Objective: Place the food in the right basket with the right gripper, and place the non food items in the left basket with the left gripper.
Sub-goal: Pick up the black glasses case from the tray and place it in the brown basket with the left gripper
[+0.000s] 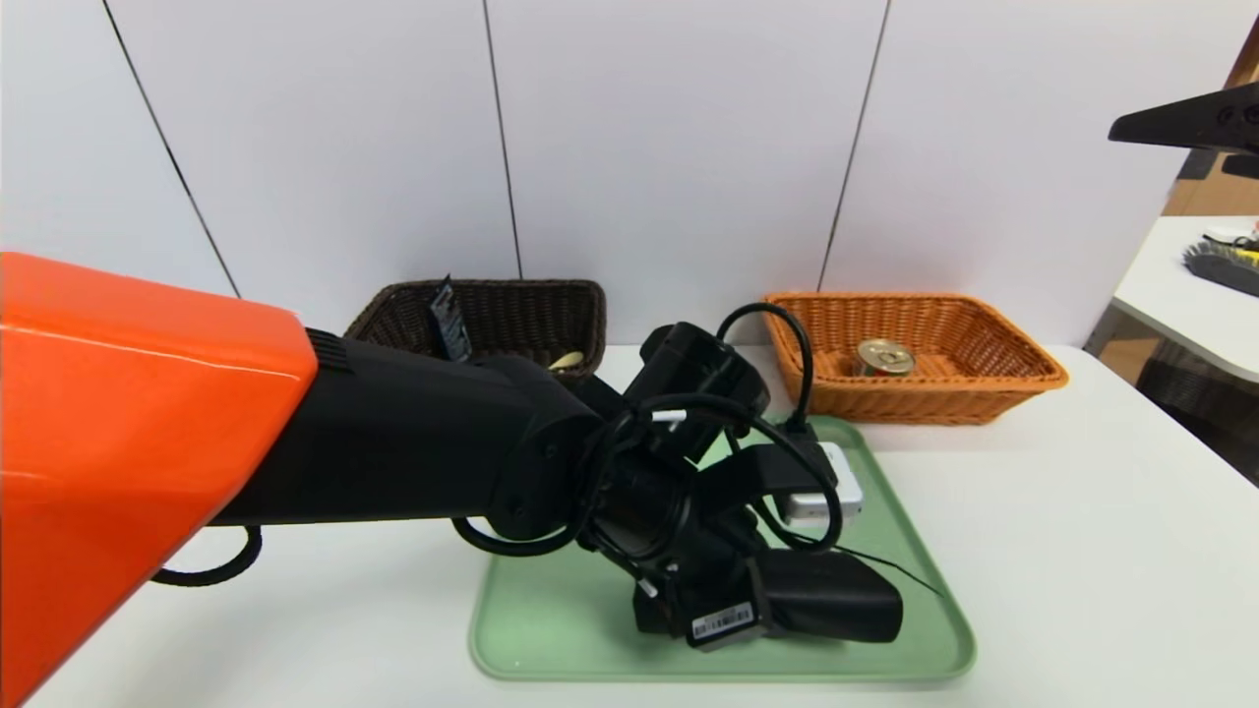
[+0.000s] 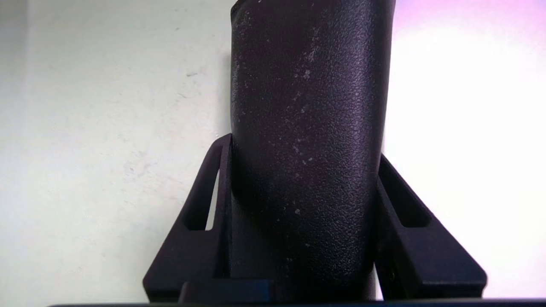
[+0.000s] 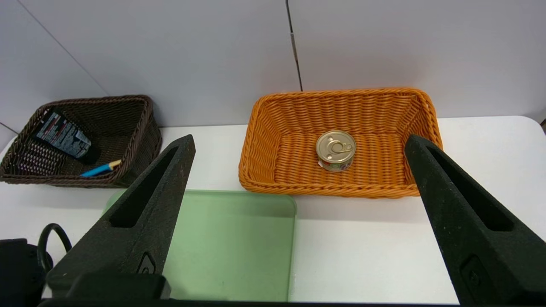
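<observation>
Head view: left hand (image 1: 787, 600) grips case (image 1: 846, 610) above tray (image 1: 551, 629)

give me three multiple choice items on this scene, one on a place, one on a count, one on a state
1. Where is the tin can?
A. in the orange basket
B. on the green tray
C. in the dark brown basket

2. How many things lie in the dark brown basket in the right wrist view?
A. none
B. two
C. four

3. What is the left gripper doing?
A. standing open and empty
B. gripping the black case
C. gripping the tin can

Answers:
1. A, the can sits on the orange basket's floor.
2. B, the dark tube and the spoon lie there.
3. B, its fingers press both sides of the case, over the tray.
</observation>
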